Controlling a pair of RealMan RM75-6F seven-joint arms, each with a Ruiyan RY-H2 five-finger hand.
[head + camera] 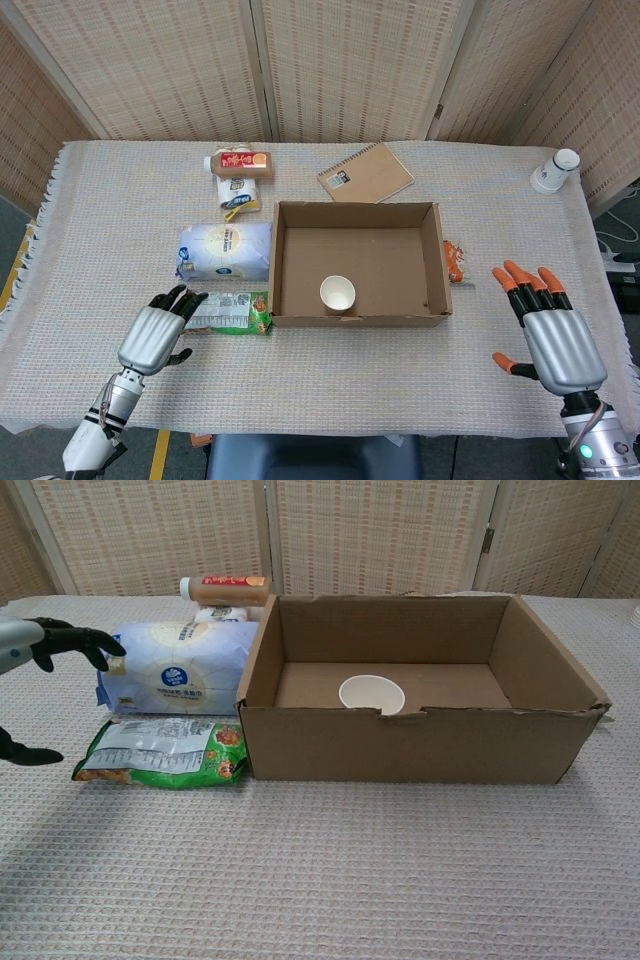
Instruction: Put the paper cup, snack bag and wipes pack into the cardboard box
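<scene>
A white paper cup (338, 294) (372, 695) stands upright inside the open cardboard box (432, 262) (420, 745), near its front wall. Left of the box lie a green snack bag (228, 312) (165, 752) and, behind it, a pale blue wipes pack (224, 250) (180, 666). My left hand (156, 335) (40, 645) hovers open just left of the snack bag, fingers spread, holding nothing. My right hand (551, 333) is open at the table's right front, well away from the box; the chest view does not show it.
A white-capped bottle (240, 162) (224, 588) and a small packet (238, 192) lie behind the wipes pack. A brown notebook (366, 173) lies behind the box. An orange item (454, 260) lies by the box's right wall. A white lidded bottle stands at the far right.
</scene>
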